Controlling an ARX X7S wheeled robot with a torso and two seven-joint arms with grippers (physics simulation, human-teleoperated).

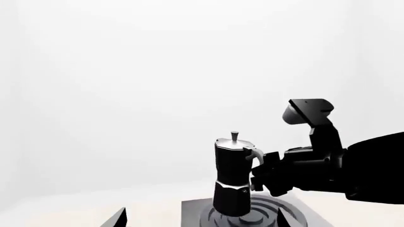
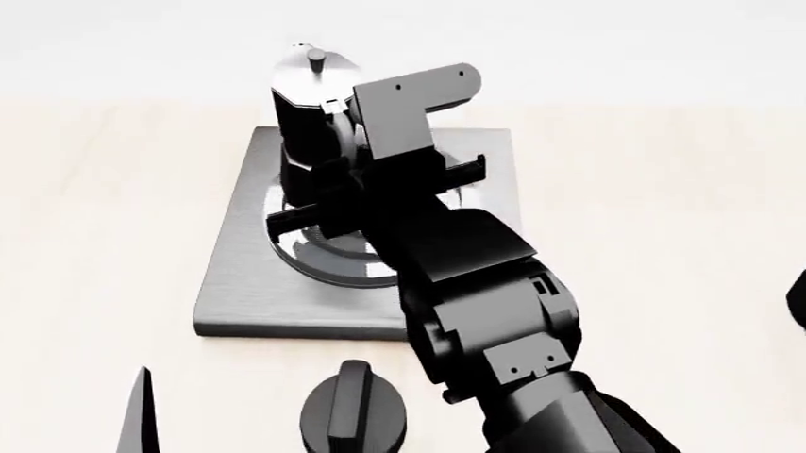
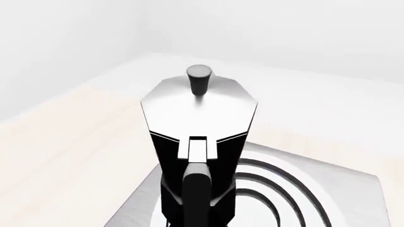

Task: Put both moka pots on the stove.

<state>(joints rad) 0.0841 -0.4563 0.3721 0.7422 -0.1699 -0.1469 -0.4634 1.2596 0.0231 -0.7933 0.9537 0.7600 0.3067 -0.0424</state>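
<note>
One moka pot (image 2: 309, 104) stands upright on the ring burner of the grey stove (image 2: 240, 283), toward its far left. My right gripper (image 2: 334, 175) reaches over the stove and is shut on the pot's curved handle, as the left wrist view shows (image 1: 260, 166). The right wrist view looks down on the silver lid and knob (image 3: 198, 106), with the handle (image 3: 197, 189) filling its lower middle. My left gripper (image 1: 203, 221) is open and empty, on the near side of the stove (image 1: 196, 213), facing the pot (image 1: 232, 175). The second moka pot is out of view.
A squat round black knob (image 2: 355, 411) sits on the light wooden table just in front of the stove. One left fingertip (image 2: 139, 415) shows at the head view's lower left. A dark shape (image 2: 799, 297) is cut off at the right edge.
</note>
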